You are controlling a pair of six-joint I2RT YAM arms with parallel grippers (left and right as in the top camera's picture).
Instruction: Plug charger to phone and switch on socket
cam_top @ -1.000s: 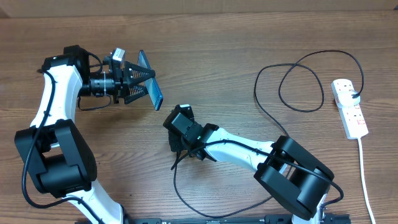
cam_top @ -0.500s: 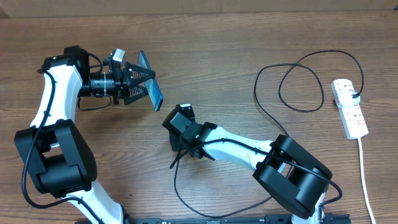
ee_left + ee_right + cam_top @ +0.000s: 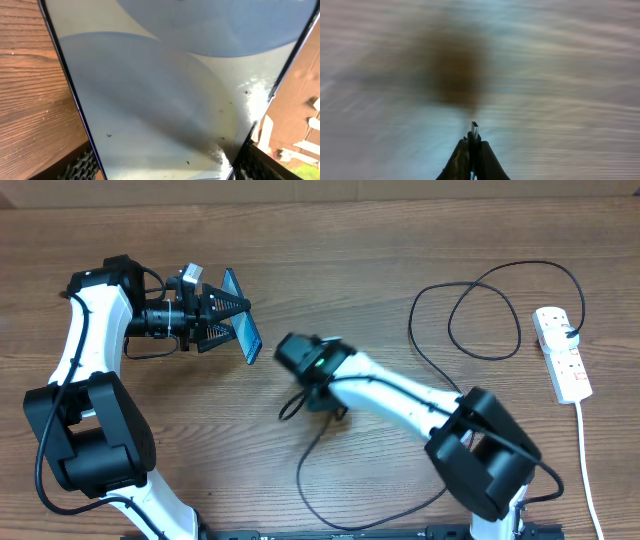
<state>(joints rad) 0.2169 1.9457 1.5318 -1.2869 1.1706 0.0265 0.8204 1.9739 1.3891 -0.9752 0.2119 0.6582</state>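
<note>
Wooden table [image 3: 400,240]; your right wrist view is motion-blurred. Right gripper [image 3: 473,149], clenched on the charger [image 3: 474,128] tip, has swung away from the phone [image 3: 165,90], which your left gripper [image 3: 228,322] grasps on edge. Insertion is still to come; socket [image 3: 562,352] far right.

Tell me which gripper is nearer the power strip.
Right. The right gripper, shut on the charger, is mid-table, far from the power strip. The left gripper, holding the phone, is even farther away.
</note>
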